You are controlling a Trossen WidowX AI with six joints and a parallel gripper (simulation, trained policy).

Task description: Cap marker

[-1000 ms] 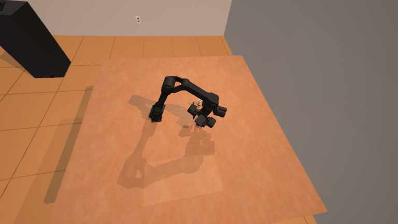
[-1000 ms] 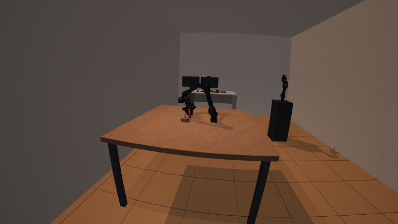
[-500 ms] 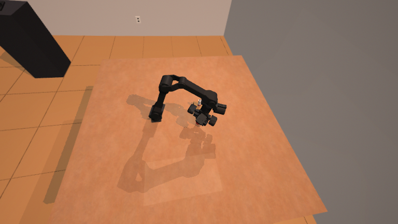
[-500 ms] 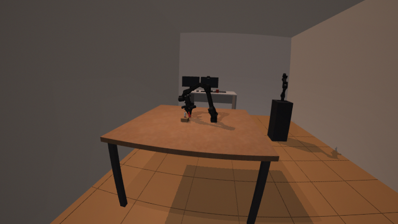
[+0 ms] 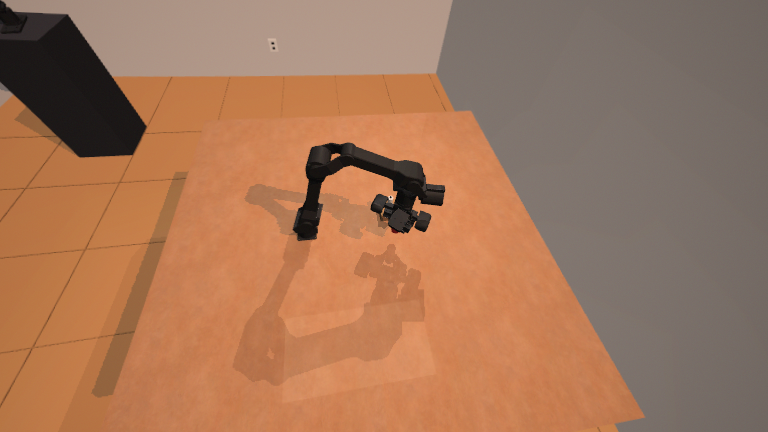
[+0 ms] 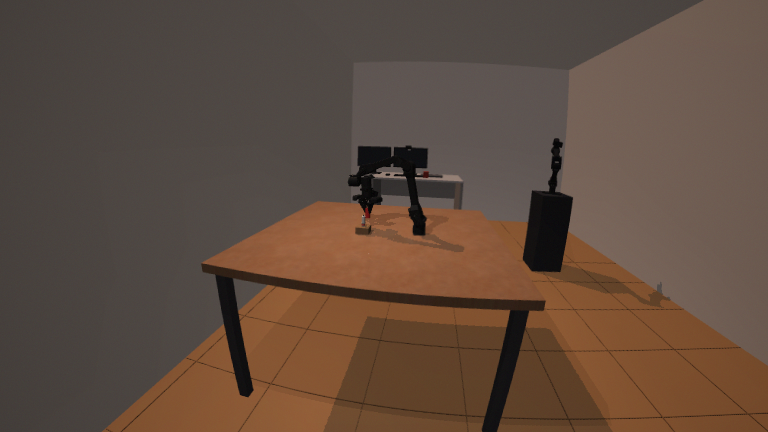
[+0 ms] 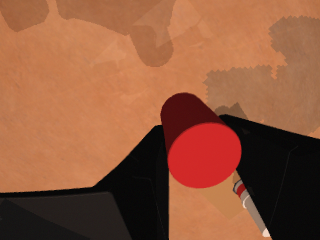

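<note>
Between the fingertips of the tool [image 5: 390, 228] [image 6: 367, 210] [image 7: 202, 155], the cap [image 6: 367, 212] [image 7: 204, 155] is gripped; the marker [image 6: 363, 220] [image 7: 254, 206] stands uncapped beside it in the block [image 6: 363, 229]. Recommended: raise clear, centre over tip, keep upright, then lower straight.

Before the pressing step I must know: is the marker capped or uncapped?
Uncapped: the red cap is between the gripper's fingers, beside the marker.
</note>
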